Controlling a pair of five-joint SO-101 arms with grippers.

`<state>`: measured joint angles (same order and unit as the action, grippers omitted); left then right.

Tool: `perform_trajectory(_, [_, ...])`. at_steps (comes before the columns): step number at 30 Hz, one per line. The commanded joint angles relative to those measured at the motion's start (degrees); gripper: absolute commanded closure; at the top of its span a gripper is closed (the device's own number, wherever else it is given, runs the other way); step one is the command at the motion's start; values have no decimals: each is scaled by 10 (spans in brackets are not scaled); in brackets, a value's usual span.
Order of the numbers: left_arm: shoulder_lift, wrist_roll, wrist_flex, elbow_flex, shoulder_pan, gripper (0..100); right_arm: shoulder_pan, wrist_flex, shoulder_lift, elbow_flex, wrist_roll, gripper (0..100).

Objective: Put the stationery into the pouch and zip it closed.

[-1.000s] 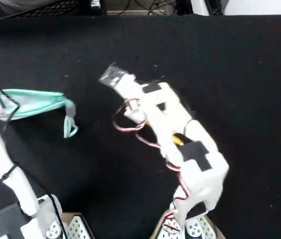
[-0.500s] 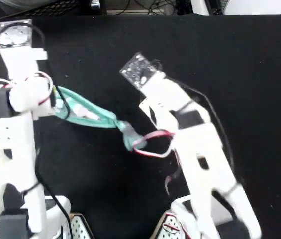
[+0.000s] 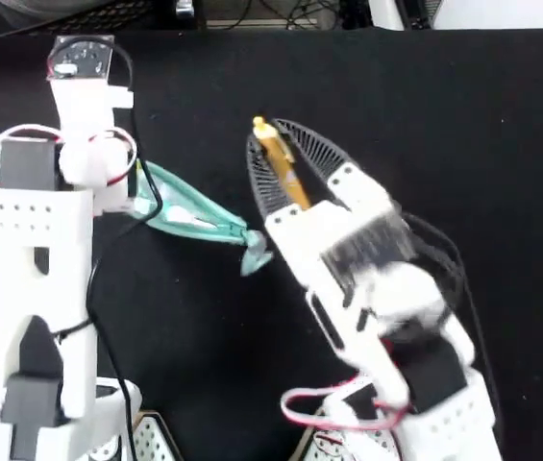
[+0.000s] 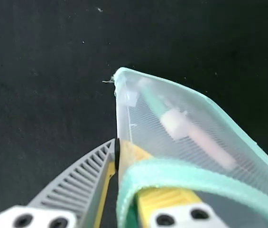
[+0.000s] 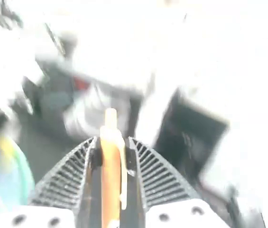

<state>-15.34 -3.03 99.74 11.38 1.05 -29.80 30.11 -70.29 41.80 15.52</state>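
The teal-edged clear pouch [image 3: 194, 216] hangs off the table, and my left gripper [image 4: 117, 156] is shut on its rim near the left arm. Through the mesh in the left wrist view, the pouch [image 4: 190, 137] holds a pale pen-like item [image 4: 190, 135]. My right gripper [image 3: 285, 178] is shut on an orange pen [image 3: 281, 163], raised just right of the pouch's dangling zipper tab [image 3: 255, 252]. In the right wrist view the orange pen [image 5: 110, 161] stands between the ribbed fingers [image 5: 152, 175], pointing toward the table's far edge.
A black cloth [image 3: 463, 134] covers the table. Both arm bases [image 3: 146, 437] stand at the near edge. Cables and equipment lie beyond the far edge [image 3: 252, 14].
The left arm swung the pouch toward the centre. The right arm turned and rose, and now shows the orange pen in its fingers beside the pouch.
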Motion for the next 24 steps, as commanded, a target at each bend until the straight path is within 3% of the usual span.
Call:
perform_trajectory(1, [29,-5,2,36,5,970,-84,-60,-31,-13,-4,985])
perform_trajectory(6, [37,-6,2,38,30,970,-157,-113,-30,-9,-3,985])
perform_trajectory(15, [38,-6,2,36,32,970,-163,-279,43,51,-3,985])
perform_trajectory(24, [38,-6,2,21,31,970,-166,-290,55,94,-7,986])
